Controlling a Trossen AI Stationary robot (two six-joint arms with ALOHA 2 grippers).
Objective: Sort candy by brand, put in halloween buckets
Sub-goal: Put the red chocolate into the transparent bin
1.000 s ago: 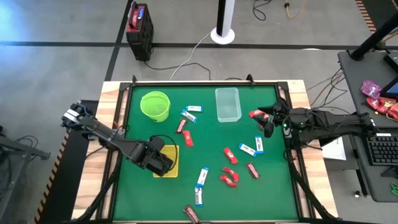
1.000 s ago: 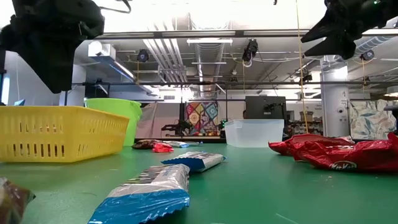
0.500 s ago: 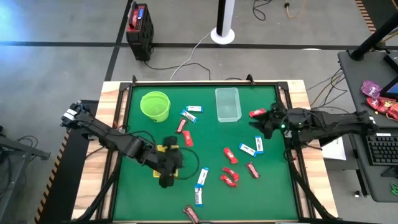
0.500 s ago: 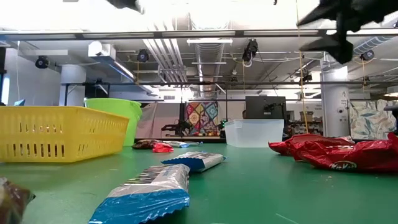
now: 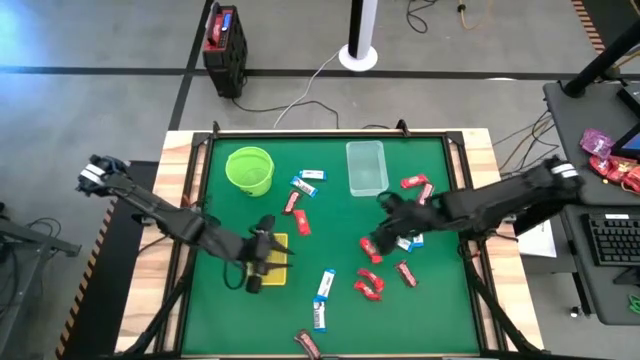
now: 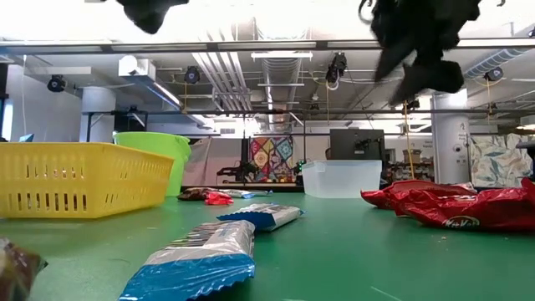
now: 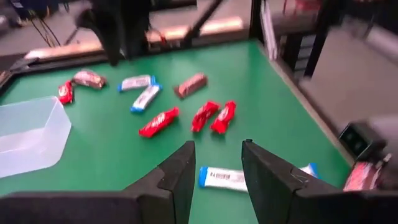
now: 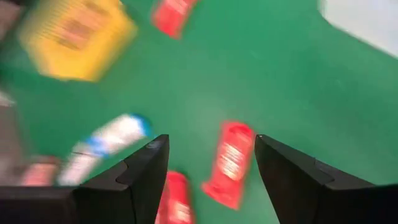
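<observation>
Wrapped candies lie scattered on the green mat: red ones (image 5: 370, 248), blue-and-white ones (image 5: 325, 285) and brown ones (image 5: 405, 272). The lime-green bucket (image 5: 249, 169), the clear tub (image 5: 366, 167) and the yellow basket (image 5: 272, 262) stand on the mat. My left gripper (image 5: 265, 252) hovers over the yellow basket, open (image 7: 217, 165) and empty. My right gripper (image 5: 382, 232) hangs above the middle of the mat, open (image 8: 211, 155). A red candy (image 8: 231, 162) lies below it, between its fingers in the wrist view.
A raised frame edges the mat (image 5: 330, 131). More candies lie near the clear tub (image 5: 414, 183), beside the green bucket (image 5: 300, 187) and at the near edge (image 5: 307, 343). In the low view a blue-and-white bar (image 6: 201, 255) and red wrappers (image 6: 451, 205) lie close to the camera.
My right gripper has swung from the table's right edge toward the middle and now hangs over the red candies. My left gripper has risen above the yellow basket, reached briefly toward the near edge and drawn back over the basket.
</observation>
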